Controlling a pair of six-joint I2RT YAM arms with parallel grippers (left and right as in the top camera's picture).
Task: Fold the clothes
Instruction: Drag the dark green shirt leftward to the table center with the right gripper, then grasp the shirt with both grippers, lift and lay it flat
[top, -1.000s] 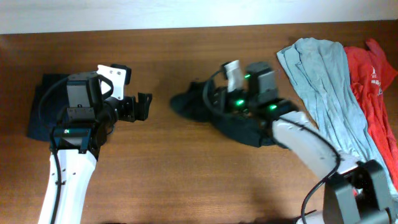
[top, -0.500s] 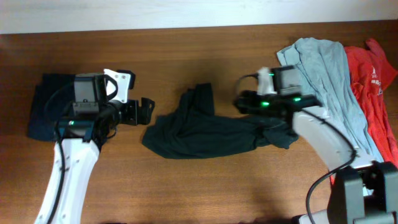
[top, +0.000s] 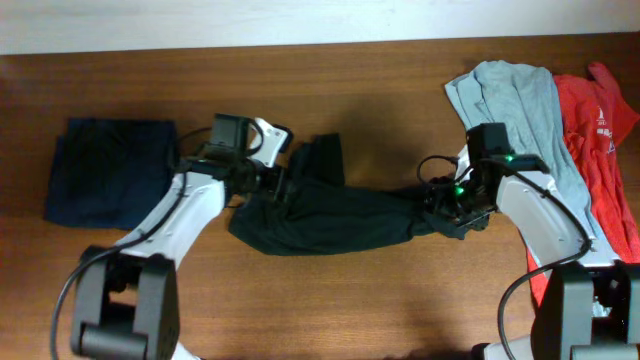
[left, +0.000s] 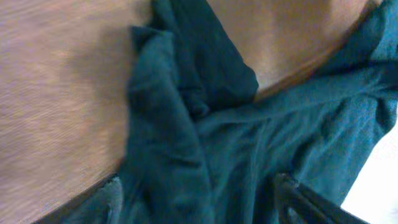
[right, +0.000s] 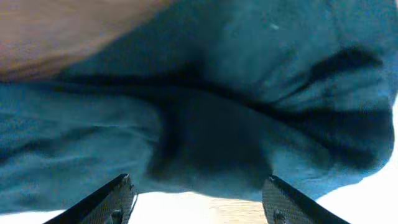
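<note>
White-shelled arms (top: 185, 210), black joints, looping black cables (top: 503, 300); left pincer (left: 199, 190) and right pincer (right: 199, 193) are black.

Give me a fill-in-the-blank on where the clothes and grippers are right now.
The middle garment, between the left gripper and right gripper, is ___. The navy garment lies on the ___ arm's side. The red garment lies on the ___ arm's side. Both grippers are ___.
Missing: black; left; right; open.

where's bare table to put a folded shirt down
Bare table runs along the near edge below the black garment, and along the far side between the navy garment and the blue-grey garment. The right end is crowded, with the red garment too.
</note>
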